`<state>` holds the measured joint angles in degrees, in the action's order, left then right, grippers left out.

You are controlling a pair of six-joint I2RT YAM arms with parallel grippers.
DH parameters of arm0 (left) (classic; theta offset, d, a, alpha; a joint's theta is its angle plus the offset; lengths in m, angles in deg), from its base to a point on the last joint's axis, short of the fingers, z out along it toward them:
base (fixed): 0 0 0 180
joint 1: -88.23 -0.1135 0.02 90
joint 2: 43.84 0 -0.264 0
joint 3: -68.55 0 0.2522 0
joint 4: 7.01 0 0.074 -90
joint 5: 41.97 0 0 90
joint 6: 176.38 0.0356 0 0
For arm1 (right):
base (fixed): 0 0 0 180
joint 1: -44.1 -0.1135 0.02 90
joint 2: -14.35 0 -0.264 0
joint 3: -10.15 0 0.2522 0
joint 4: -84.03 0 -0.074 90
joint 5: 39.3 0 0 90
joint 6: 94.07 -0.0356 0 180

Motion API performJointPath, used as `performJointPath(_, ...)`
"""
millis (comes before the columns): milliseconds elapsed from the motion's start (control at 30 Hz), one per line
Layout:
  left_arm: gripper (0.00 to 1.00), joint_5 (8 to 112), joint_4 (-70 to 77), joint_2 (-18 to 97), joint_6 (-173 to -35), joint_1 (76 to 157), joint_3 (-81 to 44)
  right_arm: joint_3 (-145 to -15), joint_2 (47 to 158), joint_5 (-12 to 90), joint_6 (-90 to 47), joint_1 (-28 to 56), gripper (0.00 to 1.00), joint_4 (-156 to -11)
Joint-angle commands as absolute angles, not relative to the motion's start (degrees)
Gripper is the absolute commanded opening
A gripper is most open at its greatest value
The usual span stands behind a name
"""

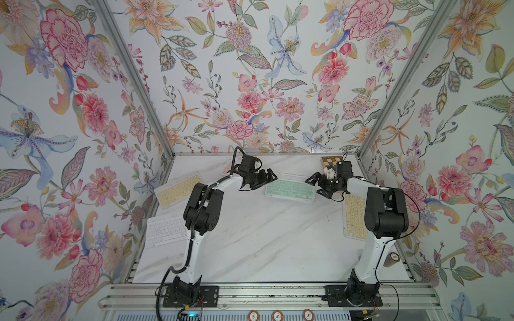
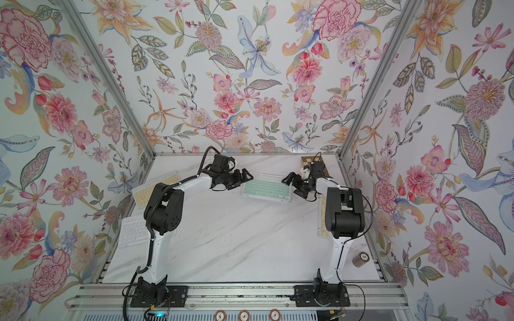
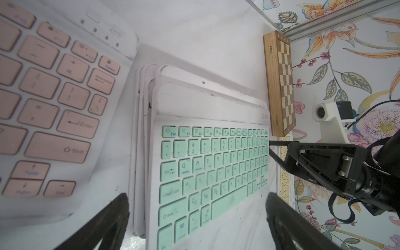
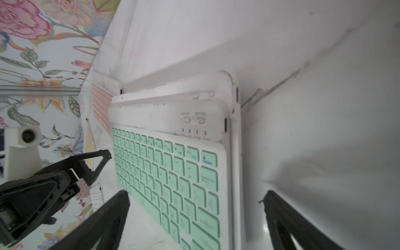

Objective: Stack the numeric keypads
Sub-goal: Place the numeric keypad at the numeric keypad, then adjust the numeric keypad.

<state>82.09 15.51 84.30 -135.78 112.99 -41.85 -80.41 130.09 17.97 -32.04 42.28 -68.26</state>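
- Stack of numeric keypads (image 1: 290,190) lies flat at the far middle of the marble table (image 1: 264,250), with a mint-green keypad (image 3: 214,173) on top. In the left wrist view, several white frames poke out unevenly from under it.
- The left gripper (image 1: 271,178) hovers just off the stack's left end, jaws spread wide and nothing in them.
- The right gripper (image 1: 313,185) hangs at the stack's right end, jaws also spread and empty. Its wrist view shows the mint keys below, between its fingers (image 4: 116,216).
- Loose ones lie around the table. A yellow keypad (image 1: 178,189) and a white keypad (image 1: 165,230) lie along the left side. A second yellow keypad (image 1: 356,219) sits at the right, partly under the right arm. A pink keypad (image 3: 43,97) lies beside the stack, close under the left wrist.
- A wooden chessboard (image 1: 331,161) sits in the far right corner, near the stack's right end.
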Motion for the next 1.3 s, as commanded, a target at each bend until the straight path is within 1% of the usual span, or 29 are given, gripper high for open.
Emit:
performJointPath(0, 0.99, 81.51, 14.88, 85.42, -135.72, 112.73, -42.93, -83.93, 131.85, 26.36, -29.83, 39.37, 0.99, -63.22)
performJointPath(167, 0.99, 81.51, 14.49, 88.03, -136.33, 112.8, -45.6, -86.61, 132.92, 33.34, -30.31, 35.45, 0.99, -59.85)
performJointPath(333, 0.99, 81.62, 15.24, 90.48, -136.21, 112.84, -47.79, -89.19, 134.46, 37.57, -31.21, 32.51, 0.99, -57.01)
performJointPath(600, 0.99, 81.11, 16.97, 90.05, -134.55, 112.62, -48.34, -90.12, 134.99, 36.87, -32.52, 31.35, 0.99, -56.56)
performJointPath(800, 0.99, 79.7, 19.82, 85.49, -132.1, 111.1, -46.51, -87.97, 131.14, 33.13, -31.68, 32.76, 0.99, -56.88)
performJointPath(933, 0.99, 80.2, 17.56, 79.41, -133.1, 110.61, -38.46, -84.11, 126.28, 32.01, -30.41, 32.94, 0.99, -56.99)
performJointPath(1067, 0.99, 83.61, 8.5, 73.01, -138.85, 110.63, -25.87, -77.95, 121.48, 32.9, -29.01, 31.62, 0.99, -57.02)
performJointPath(1267, 0.99, 87.23, -1.93, 69.12, -146.98, 112.75, -14.54, -69.43, 116.5, 40.77, -28.23, 27.44, 0.99, -56.88)
